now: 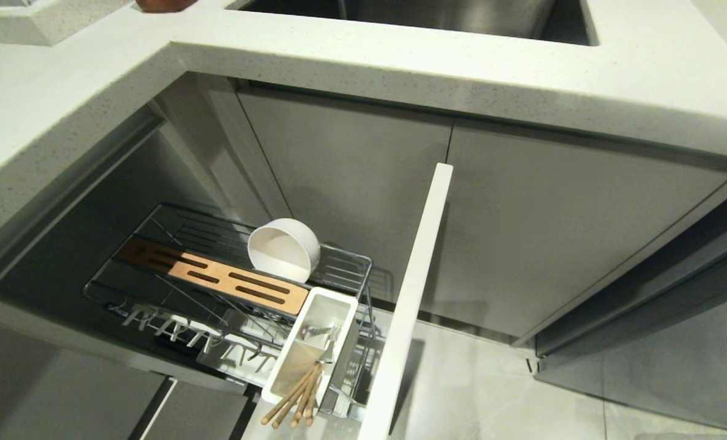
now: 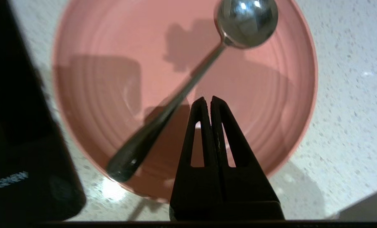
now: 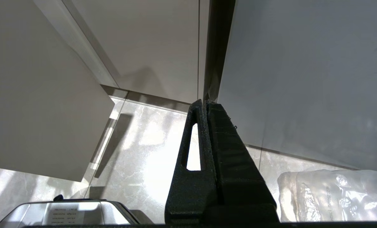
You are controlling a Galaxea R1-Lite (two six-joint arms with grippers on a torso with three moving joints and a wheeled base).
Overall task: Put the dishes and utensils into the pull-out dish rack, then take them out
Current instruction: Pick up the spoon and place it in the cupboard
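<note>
the left claw (image 2: pixel 207 101), shut and empty, hangs over the spoon (image 2: pixel 188 85) on the pink plate (image 2: pixel 96 79); next it must open to grab the spoon.

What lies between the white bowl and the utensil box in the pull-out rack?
In the head view, the slotted wooden strip runs between the white bowl and the utensil box, where the chopsticks stand.

Steel sink (image 1: pixel 436 18) set in speckled countertop (image 1: pixel 400 67); perhaps crumpled plastic (image 3: pixel 334 196) on floor.
</note>
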